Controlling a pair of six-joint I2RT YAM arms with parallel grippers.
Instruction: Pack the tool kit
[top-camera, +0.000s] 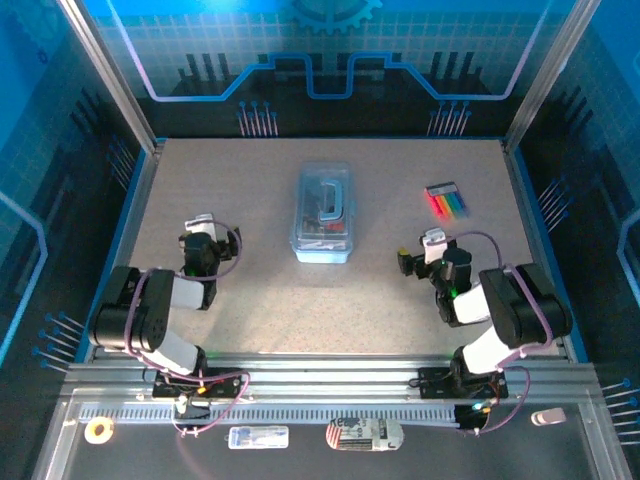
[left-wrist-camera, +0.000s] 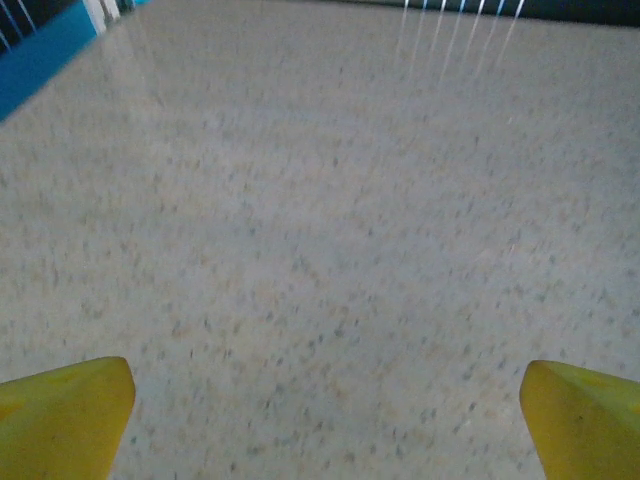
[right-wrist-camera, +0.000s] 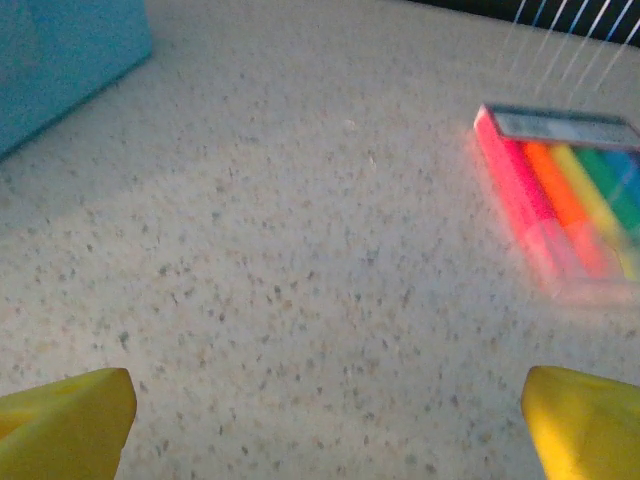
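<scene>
Pack of coloured pieces seems light, slick: pinch its long sides. Left tool, right tool gape empty.

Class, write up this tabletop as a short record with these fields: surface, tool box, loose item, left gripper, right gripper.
surface: speckled beige table
tool box: clear-topped blue case, mid-table between the two arms, items visible inside
loose item: rainbow-coloured pack, lying on the table to the right of the case, apart from it
left gripper: open, over bare table, holding nothing
right gripper: open, empty, pack ahead to its right, not touching it
</scene>
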